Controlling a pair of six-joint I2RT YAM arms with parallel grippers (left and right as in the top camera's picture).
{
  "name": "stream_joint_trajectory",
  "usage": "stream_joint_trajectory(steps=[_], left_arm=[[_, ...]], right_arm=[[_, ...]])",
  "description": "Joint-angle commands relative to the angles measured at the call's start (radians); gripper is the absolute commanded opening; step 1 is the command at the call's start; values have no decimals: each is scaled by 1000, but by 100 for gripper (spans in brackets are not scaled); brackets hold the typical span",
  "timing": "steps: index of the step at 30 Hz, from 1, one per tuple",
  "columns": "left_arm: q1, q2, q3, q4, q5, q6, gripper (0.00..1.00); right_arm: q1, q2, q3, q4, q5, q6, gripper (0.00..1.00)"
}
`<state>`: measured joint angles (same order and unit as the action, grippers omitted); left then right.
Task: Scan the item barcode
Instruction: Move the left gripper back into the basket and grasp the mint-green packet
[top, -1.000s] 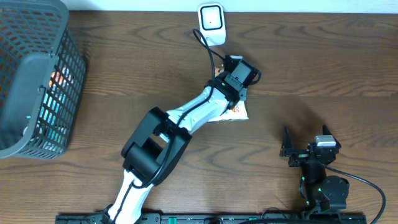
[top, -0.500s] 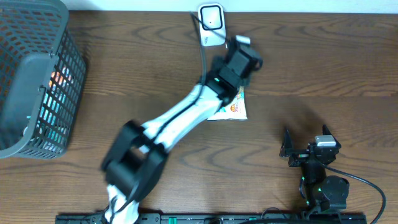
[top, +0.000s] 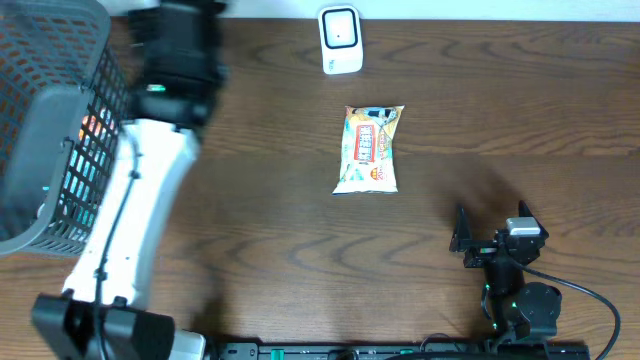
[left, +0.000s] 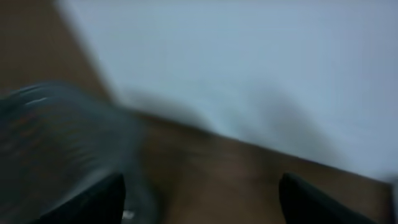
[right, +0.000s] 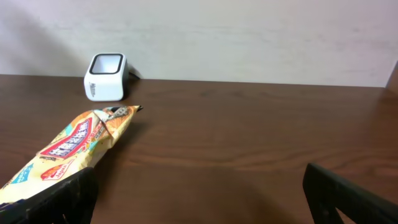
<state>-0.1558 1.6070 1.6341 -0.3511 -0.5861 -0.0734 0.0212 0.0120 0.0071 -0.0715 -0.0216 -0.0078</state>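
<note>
The left wrist view is smeared almost past reading: only a pale wall, a strip of brown and a grey blur at the left come through. At its bottom corners sit the two dark fingers of the left pincer (left: 199, 196), wide apart with nothing between them, so it is open and empty. From overhead the left arm's white links (top: 130, 220) run up the left side of the dark brown wooden table (top: 250, 230). Its black head is blurred and partly cut off at the far left corner, so the pincer cannot be picked out there. That arm overlaps the dark grey plastic mesh basket (top: 60, 130) at the table's left edge, where coloured packs show through the mesh but cannot be identified. The yellow-and-white snack packet with a red label band (top: 370, 148) lies flat toward the far middle of the table, touched by nothing. Its print is too small to read, and no barcode can be made out. Just beyond it, apart from it, the small white box-shaped barcode scanner with a dark window (top: 340, 40) stands at the far edge. The right pincer (top: 490, 228) rests by the near edge on the right, jaws spread wide and empty. In its own view the packet's near end is cut off at the lower left.
</note>
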Motion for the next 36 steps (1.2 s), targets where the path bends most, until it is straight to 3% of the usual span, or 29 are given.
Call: stream_joint_trajectory(steps=[1,9,15,19,26,29,31,36], left_arm=[[111,-79,3,-16,-6,17,77],[394,-131,2,-109,230,-110,78],[584,-51,0,-268,269,-124,78],[671,27,0,-364,282,-126,78],[760,143,-1,-444,533,-175,79],[777,194,-1,-478,560,-175,78],[782,230,-1,-501,560,-157,78],[782,300,-1,-517,560,51,79]], right_arm=[[-3,-6,-1,-5,8,10,99],[-3,-6,-1,-5,8,10,99],[-3,-6,-1,-5,8,10,99],[-3,-6,-1,-5,8,10,99],[-3,-6,-1,-5,8,10,99],[-3,-6,-1,-5,8,10,99],[-3,-6,-1,-5,8,10,99],[-3,-6,-1,-5,8,10,99]])
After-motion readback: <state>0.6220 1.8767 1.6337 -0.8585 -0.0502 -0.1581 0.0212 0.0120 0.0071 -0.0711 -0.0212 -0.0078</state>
